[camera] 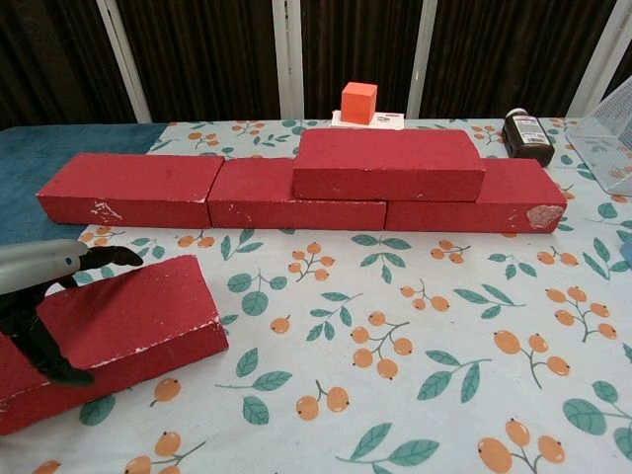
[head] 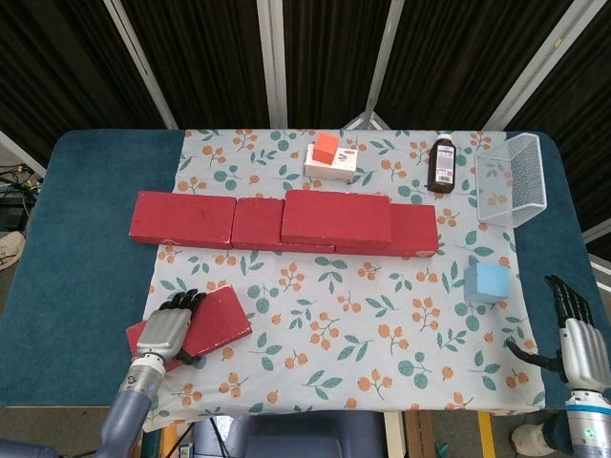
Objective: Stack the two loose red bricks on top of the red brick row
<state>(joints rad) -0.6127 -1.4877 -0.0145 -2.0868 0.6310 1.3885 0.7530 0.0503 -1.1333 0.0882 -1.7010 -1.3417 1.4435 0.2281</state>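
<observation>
A row of three red bricks lies across the cloth's far half. A further red brick lies stacked on its middle-right. One loose red brick sits at the near left, turned at an angle. My left hand rests open at its left end, fingers over the top and thumb against the near side. My right hand hangs at the near right edge with fingers straight and nothing in it.
A light blue cube lies on the right of the cloth. At the back stand a brown bottle, a clear mesh basket, and an orange cube on a white box.
</observation>
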